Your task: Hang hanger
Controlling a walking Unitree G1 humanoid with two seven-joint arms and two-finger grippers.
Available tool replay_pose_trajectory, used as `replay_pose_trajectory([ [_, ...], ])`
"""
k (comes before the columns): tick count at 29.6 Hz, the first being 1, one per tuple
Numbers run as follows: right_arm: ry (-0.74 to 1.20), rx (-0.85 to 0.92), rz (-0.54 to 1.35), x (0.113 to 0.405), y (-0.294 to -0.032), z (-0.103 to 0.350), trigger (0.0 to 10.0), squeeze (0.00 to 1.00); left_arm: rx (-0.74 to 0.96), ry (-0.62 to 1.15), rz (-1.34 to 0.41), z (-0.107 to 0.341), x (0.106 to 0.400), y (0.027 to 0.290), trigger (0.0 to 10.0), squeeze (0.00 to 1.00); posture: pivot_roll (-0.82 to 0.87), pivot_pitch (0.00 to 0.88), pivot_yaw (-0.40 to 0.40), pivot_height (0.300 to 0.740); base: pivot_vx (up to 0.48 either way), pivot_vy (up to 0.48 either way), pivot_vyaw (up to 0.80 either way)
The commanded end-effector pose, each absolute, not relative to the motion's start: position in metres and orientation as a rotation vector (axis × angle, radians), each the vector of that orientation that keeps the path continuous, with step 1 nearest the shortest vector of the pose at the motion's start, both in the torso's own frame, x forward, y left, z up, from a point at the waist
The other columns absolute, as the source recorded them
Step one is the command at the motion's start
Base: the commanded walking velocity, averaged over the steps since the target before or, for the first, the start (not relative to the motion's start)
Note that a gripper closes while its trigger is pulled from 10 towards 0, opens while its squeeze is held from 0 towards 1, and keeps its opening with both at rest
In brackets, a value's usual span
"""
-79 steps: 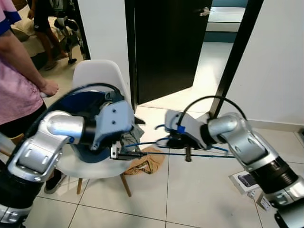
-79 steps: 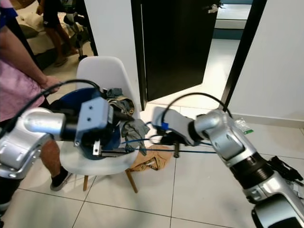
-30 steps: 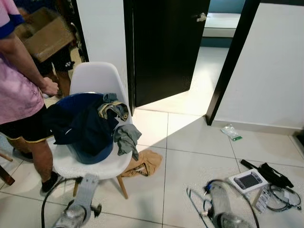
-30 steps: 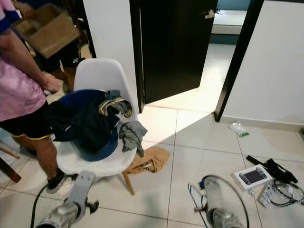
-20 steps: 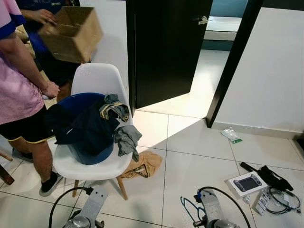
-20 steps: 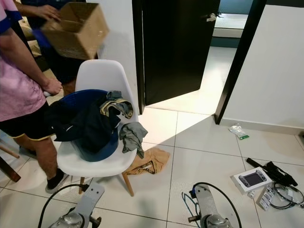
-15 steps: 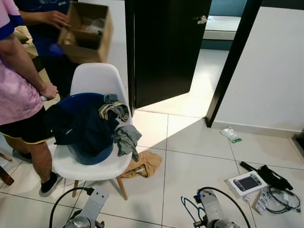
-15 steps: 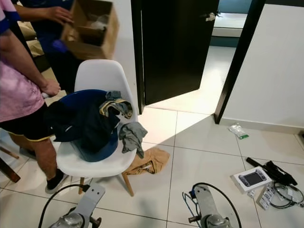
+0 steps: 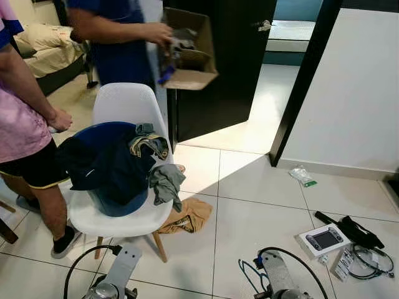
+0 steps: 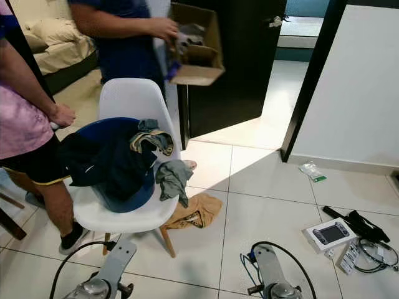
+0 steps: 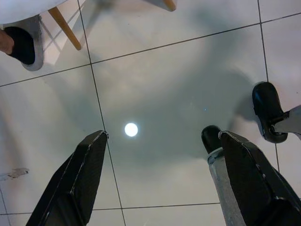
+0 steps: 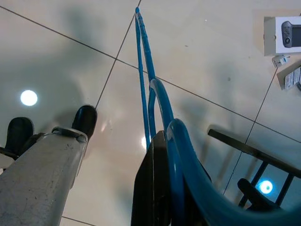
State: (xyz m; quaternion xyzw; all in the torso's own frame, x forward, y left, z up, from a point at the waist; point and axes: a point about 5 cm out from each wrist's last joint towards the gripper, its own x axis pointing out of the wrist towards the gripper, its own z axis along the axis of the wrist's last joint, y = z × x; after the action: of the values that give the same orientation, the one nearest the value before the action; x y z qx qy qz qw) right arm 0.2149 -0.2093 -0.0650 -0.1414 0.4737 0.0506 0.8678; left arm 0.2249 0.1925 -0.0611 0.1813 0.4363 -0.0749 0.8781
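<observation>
A blue wire hanger [image 12: 158,101] runs out from my right gripper [image 12: 162,155], which is shut on it and hangs low over the tiled floor. In the left eye view a bit of the hanger [image 9: 245,275] shows beside my right arm [image 9: 275,281] at the bottom edge. My left arm [image 9: 120,275] hangs low too. Its gripper [image 11: 164,160] is open, its black fingers [image 11: 80,179] spread wide over bare tile with nothing between them.
A white chair [image 9: 128,99] ahead on the left bears a blue basin [image 9: 115,199] heaped with clothes. A brown garment [image 9: 187,215] lies under it. One person in pink [image 9: 19,124] stands left; another carries a cardboard box [image 9: 190,53] behind the chair. A device box [image 9: 324,240] and cables [image 9: 368,255] lie right.
Both arms have dropped from in front of the chair to hang low, the hanger still in the right gripper. The person with the cardboard box has walked rightward behind the chair.
</observation>
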Motion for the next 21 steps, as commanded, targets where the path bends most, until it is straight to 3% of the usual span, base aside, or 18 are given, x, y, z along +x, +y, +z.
replay_pose_trajectory([
  [1, 0.983, -0.305, 0.120, 0.2165, -0.2069, -0.0645, 10.0, 0.00, 0.379, 0.918, -0.154, -0.0624, 0.2232, 0.1925, 10.0, 0.00, 0.05, 0.000, -0.037, 0.740, 0.000, 0.000, 0.00],
  [21, 0.968, -0.323, 0.104, 0.2229, -0.2066, -0.0609, 10.0, 0.00, 0.371, 0.905, -0.132, -0.0584, 0.2295, 0.1945, 10.0, 0.00, 0.03, 0.000, -0.005, 0.740, 0.000, 0.000, 0.00],
])
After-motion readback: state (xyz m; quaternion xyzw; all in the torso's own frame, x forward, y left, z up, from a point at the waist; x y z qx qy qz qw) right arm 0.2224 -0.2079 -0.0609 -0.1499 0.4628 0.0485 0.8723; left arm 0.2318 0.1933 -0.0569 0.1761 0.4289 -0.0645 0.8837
